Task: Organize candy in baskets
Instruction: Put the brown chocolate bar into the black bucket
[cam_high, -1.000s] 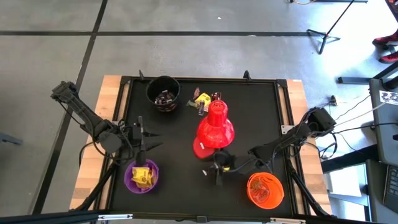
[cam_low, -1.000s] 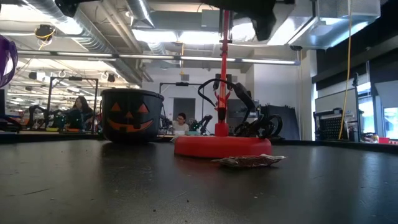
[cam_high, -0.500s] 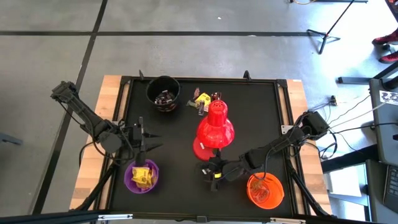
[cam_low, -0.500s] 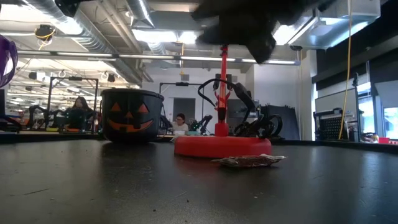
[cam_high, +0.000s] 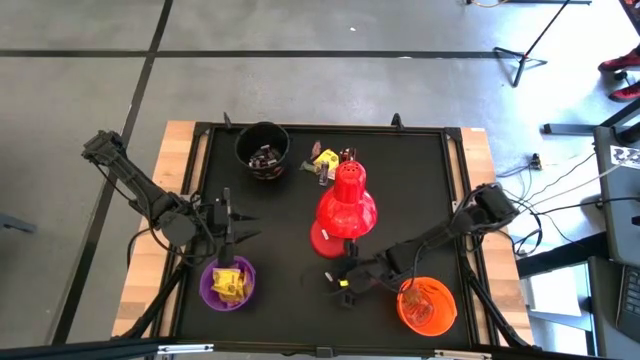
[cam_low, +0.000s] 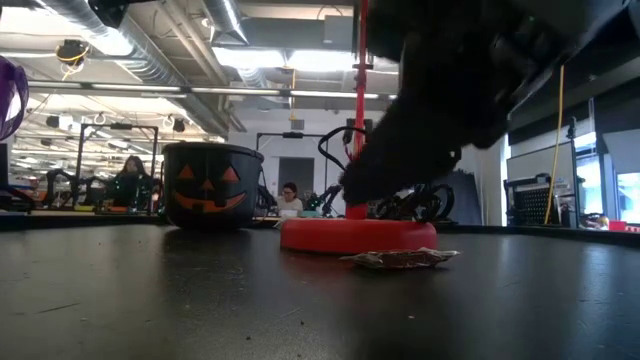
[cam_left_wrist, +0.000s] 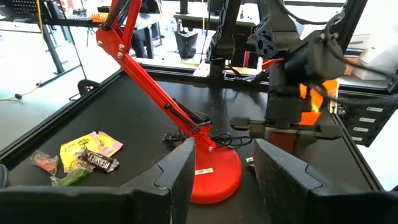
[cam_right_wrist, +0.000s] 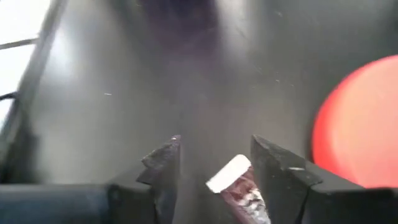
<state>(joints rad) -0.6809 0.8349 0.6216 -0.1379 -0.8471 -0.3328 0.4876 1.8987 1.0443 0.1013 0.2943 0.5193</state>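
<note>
My right gripper is open and low over the table's near middle, beside the red lamp's base. A silvery-brown wrapped candy lies flat on the mat between its two fingers; in the low view the candy is clear below the gripper. My left gripper is open, hovering over the mat just beyond the purple bucket, which holds yellow candies. The black bucket holds dark candies. The orange bucket stands at the near right. A small pile of loose candies lies behind the lamp.
The red desk lamp stands mid-table, with its round base just beyond the candy and its jointed arm slanting up. The black mat has a raised rim. People sit in the room far behind the table.
My right gripper has come down and moved toward the table's near-left, from beside the lamp base toward the lone candy, with the arm stretching out further. The candy has stayed where it lay.
</note>
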